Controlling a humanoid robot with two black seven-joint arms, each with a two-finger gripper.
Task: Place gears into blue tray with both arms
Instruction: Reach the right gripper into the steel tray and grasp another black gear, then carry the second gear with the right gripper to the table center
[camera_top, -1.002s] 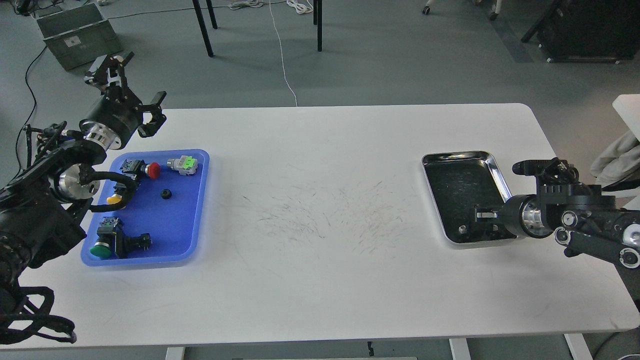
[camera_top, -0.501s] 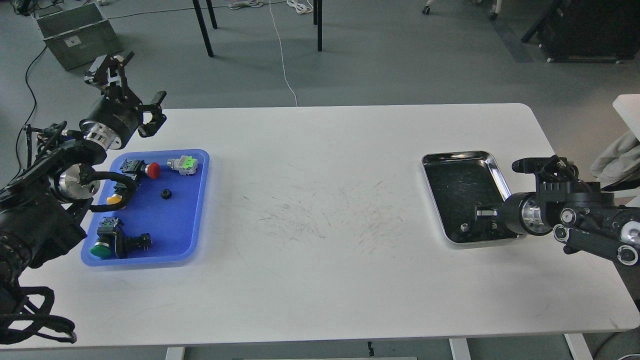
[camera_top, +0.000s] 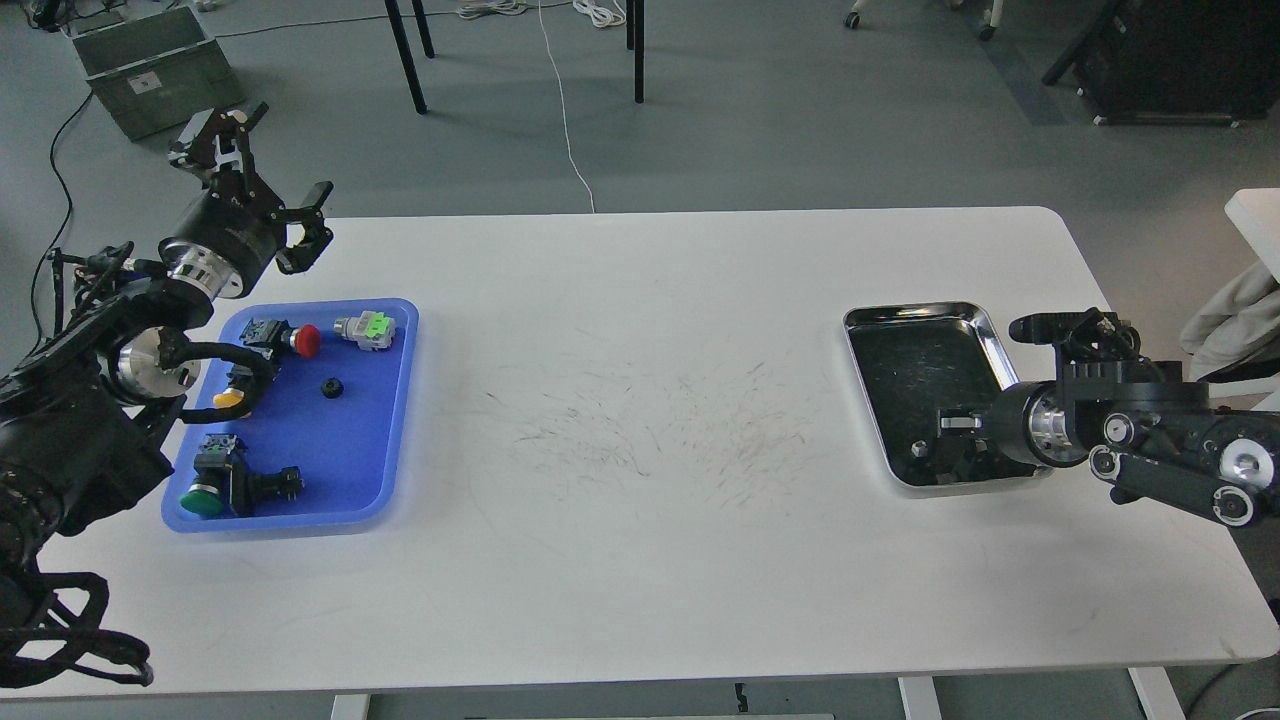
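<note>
Here, lying on the white table (camera_top: 650, 400) near its left edge, the blue tray (camera_top: 395, 420), carrying one black gear (camera_top: 332, 388) in its upper middle, apart from the red-capped push-button (camera_top: 305, 340) and the green-faced switch (camera_top: 367, 328) along the far rim, the yellow-capped button (camera_top: 228, 400) at the left rim, and the green-capped button (camera_top: 203, 500) in the near left corner. Hovering above the table's far left corner, just beyond the tray's far rim, the left gripper (camera_top: 262, 165), fingers spread wide apart, holding nothing. Sitting near the table's right edge, the steel tray (camera_top: 985, 335) with a dark inside. Reaching in over that tray's near right corner, the right gripper (camera_top: 950, 455), seen dark against the tray's dark inside, so cannot tell whether its jaws are apart or together. Resting just beside its tip, near the steel tray's near rim, a small pale-topped piece (camera_top: 917, 449), possibly the second gear, too small for certainty.
</note>
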